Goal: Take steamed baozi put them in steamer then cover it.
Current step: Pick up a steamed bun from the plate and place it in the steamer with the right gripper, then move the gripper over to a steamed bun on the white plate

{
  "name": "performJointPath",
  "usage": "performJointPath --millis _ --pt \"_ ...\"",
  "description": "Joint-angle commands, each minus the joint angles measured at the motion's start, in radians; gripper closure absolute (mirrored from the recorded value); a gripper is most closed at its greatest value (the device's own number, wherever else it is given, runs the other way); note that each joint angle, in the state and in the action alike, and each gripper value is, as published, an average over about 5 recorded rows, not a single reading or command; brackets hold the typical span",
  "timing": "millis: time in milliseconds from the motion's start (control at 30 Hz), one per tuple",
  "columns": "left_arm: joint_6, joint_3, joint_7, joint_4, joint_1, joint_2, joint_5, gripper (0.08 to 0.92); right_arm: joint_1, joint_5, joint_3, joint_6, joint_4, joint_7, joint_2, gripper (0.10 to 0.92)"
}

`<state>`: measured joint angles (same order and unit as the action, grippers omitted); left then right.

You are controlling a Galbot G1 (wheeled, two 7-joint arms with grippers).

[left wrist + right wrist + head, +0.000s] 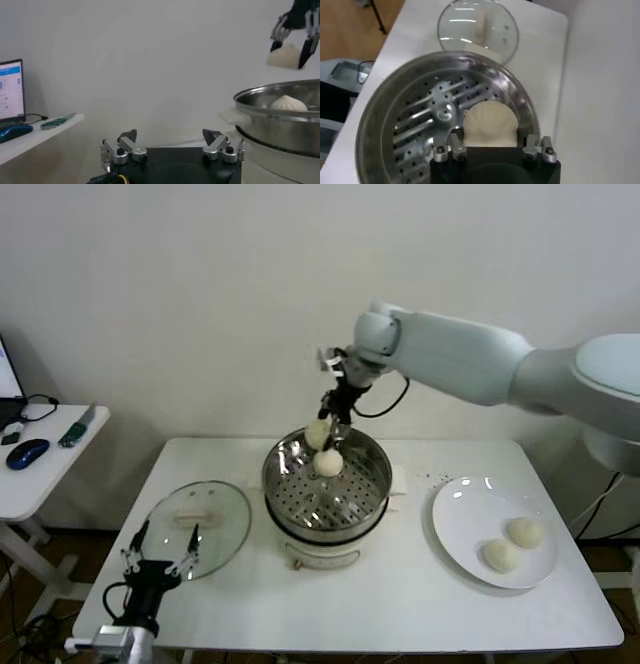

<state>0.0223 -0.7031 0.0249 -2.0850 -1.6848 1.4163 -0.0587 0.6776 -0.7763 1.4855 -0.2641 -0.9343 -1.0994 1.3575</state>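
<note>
So far one baozi (329, 463) lies in the steamer (326, 502); the right gripper (331, 427) holds a second baozi (318, 434) above its rim; two (512, 545) wait on the plate (462, 524); the glass lid (202, 524) lies beside; the left gripper (160, 561) idles, jaws wide.

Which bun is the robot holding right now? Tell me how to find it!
Find the shiny steamer in the middle of the white table. Look just above its back rim, where the right claw pinches a bun. It is the only bun up in the air; one lies in the steamer and two on the plate.
</note>
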Motion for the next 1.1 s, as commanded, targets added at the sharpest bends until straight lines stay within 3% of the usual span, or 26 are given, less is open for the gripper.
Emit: performJointPath --millis 33,533,833,1100 --pt "-0.001 -0.001 0.000 0.005 0.008 -0.002 -0.003 0.177 -0.093 -0.028 0.035 -0.014 0.030 0.012 0.141 0.355" --pt "-0.003 -0.002 0.000 0.015 0.018 -0.006 -0.005 0.177 -0.148 0.047 0.061 0.007 0.063 0.007 0.147 0.353" --pt "-0.004 0.000 -0.001 0.016 0.017 -0.004 -0.003 0.177 -0.130 0.085 0.041 0.012 0.068 0.003 0.132 0.209" --pt "-0.004 0.004 -0.002 0.015 0.019 -0.002 -0.002 0.177 0.030 0.094 0.045 0.034 -0.072 -0.012 -0.028 0.202"
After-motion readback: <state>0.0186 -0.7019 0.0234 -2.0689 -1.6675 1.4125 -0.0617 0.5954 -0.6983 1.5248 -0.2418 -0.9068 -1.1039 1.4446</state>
